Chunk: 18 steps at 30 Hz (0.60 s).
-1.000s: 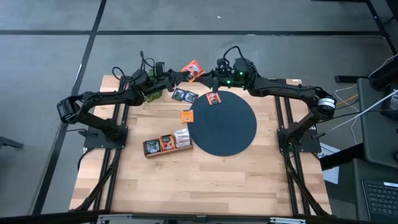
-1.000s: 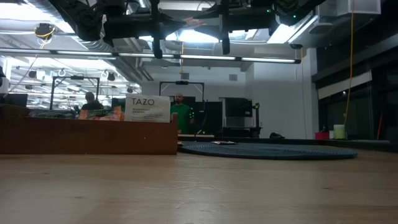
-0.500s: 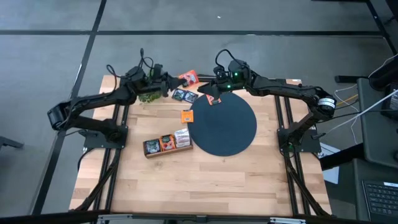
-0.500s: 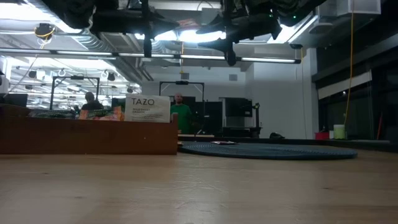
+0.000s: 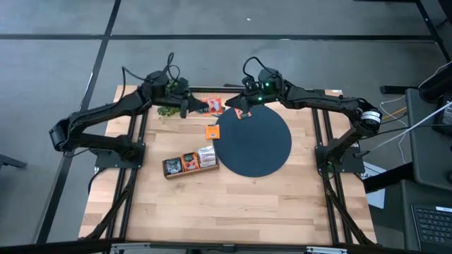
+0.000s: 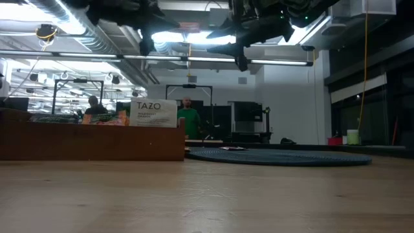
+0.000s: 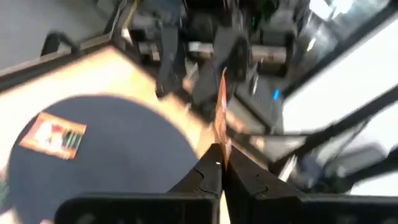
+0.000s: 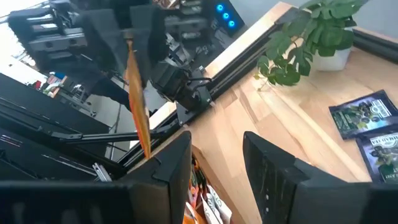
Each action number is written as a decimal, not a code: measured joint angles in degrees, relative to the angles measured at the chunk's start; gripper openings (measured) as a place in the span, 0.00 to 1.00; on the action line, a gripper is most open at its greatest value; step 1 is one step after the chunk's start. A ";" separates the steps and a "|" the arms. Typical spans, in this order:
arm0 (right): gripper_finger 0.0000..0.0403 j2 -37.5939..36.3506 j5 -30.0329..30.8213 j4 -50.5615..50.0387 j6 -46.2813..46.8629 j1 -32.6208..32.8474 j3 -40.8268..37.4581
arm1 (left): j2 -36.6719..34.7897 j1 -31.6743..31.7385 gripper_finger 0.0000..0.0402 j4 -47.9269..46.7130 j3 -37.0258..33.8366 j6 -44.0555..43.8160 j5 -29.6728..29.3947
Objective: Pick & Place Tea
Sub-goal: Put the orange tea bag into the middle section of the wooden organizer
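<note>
My left gripper (image 5: 194,106) is shut on an orange tea sachet (image 5: 213,106) above the far middle of the table, left of the dark disc (image 5: 261,148). The left wrist view shows this sachet (image 7: 221,112) edge-on. My right gripper (image 5: 239,107) hovers open over the disc's far left rim, facing the left gripper; its wrist view shows the held sachet (image 8: 138,106) ahead of it. Another orange sachet (image 5: 244,113) lies flat on the disc. A third (image 5: 212,131) lies on the wood beside the disc. Two dark sachets (image 8: 365,112) lie flat on the table. My left gripper pinches the orange sachet by one edge (image 7: 219,148) between its two fingers. The fingers come roughly level from the table's left. The sachet sticks out beyond the fingertips, lifted clear of the table.
A wooden tray (image 5: 189,163) with several sachets sits near the table's middle left, a white TAZO sachet (image 6: 154,112) standing in it. A green plant (image 5: 167,110) stands at the far left. The two grippers are close together. People stand in the room behind.
My left gripper has carried the orange sachet toward the near edge, from beyond the table's far edge to over the far part of the table. My right gripper has come down and slightly toward the near edge, and tipped. The sachets on the table and the disc have stayed put.
</note>
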 joint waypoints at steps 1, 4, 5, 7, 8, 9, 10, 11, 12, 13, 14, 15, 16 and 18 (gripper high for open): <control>0.36 0.00 0.00 -0.20 -0.08 0.00 0.00 | 0.08 -0.19 0.00 -4.76 1.95 2.38 0.00; 0.36 0.00 0.00 -0.73 -0.92 0.04 0.00 | 0.67 -0.42 0.00 -19.36 8.08 8.29 -0.03; 0.36 0.00 0.00 -1.19 -1.07 0.04 0.00 | 0.92 -0.42 0.00 -23.85 10.02 9.93 -0.03; 0.36 0.00 0.00 -2.56 -1.08 0.04 0.00 | 1.52 -0.43 0.00 -32.54 13.54 12.47 -0.06; 0.36 0.00 0.02 -3.43 -1.11 0.04 -0.01 | 1.82 -0.63 0.00 -36.29 14.92 13.24 -0.08; 0.36 0.00 0.04 -4.26 -1.28 0.04 0.00 | 2.25 -0.93 0.00 -39.67 16.09 13.84 -0.13; 0.36 0.00 0.04 -5.09 -1.40 0.04 0.00 | 2.71 -1.38 0.00 -42.54 17.11 14.56 -0.15; 0.36 0.00 0.04 -5.95 -1.52 0.04 -0.01 | 3.18 -2.00 0.00 -45.21 18.00 15.29 -0.16; 0.36 0.00 0.04 -6.82 -1.80 0.04 0.00 | 3.75 -2.73 0.00 -47.54 18.72 15.83 -0.17; 0.36 0.00 0.07 -7.52 -2.26 0.04 0.00 | 4.40 -3.65 0.00 -49.61 19.35 16.26 -0.14; 0.36 0.00 0.07 -8.08 -2.56 0.04 -0.02 | 5.18 -4.67 0.00 -51.47 19.88 16.71 -0.11; 0.36 0.00 0.11 -8.52 -2.65 0.04 0.00 | 6.01 -5.65 0.00 -53.41 20.31 17.31 -0.13; 0.36 0.00 0.13 -9.00 -2.75 0.04 0.00 | 6.88 -6.77 0.00 -55.39 20.82 18.04 -0.17; 0.36 0.00 0.13 -9.86 -2.78 0.04 0.00 | 8.86 -9.06 0.00 -58.62 21.81 19.43 -0.19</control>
